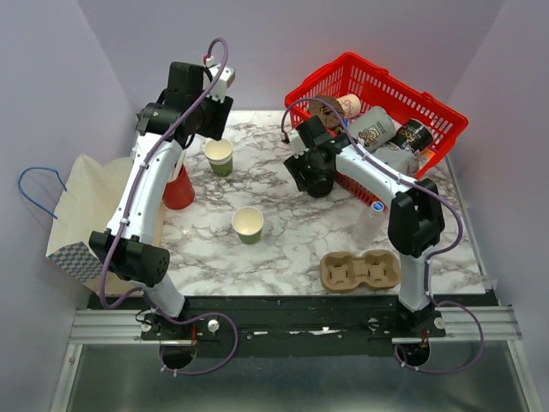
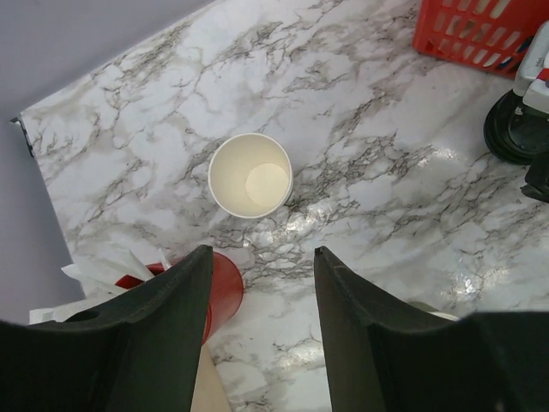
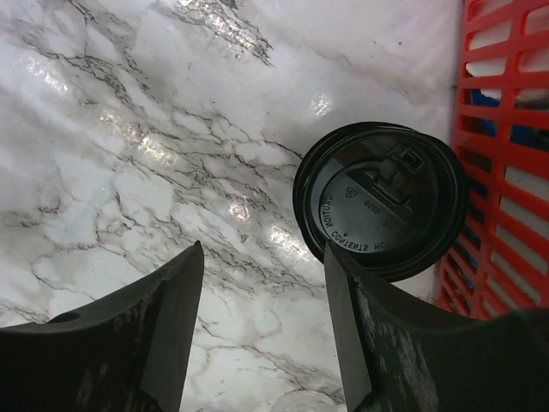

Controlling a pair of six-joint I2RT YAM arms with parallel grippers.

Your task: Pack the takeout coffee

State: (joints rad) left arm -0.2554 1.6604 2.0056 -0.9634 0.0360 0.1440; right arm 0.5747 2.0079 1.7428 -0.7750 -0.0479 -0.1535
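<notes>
Two small olive-green paper cups stand lidless on the marble, one at the back [image 1: 219,156] and one nearer the middle [image 1: 248,223]. I cannot tell which belongs to the takeout coffee. A round black lid [image 3: 382,202] appears to lie flat on the marble beside the red basket; the left wrist view catches it at its right edge [image 2: 513,129]. My right gripper [image 3: 262,245] hangs open over the table, its right fingertip at the lid's near rim [image 1: 313,176]. My left gripper [image 2: 262,251] is open and holds nothing, just short of the back cup [image 2: 250,174], above it [image 1: 210,129].
A red cup [image 1: 178,189] with white items in it stands left of the cups. The red basket [image 1: 377,112] at the back right holds cups and other things. A cardboard cup carrier [image 1: 360,270] lies front right, a clear plastic bottle [image 1: 369,225] behind it. A paper bag [image 1: 86,206] lies at the left.
</notes>
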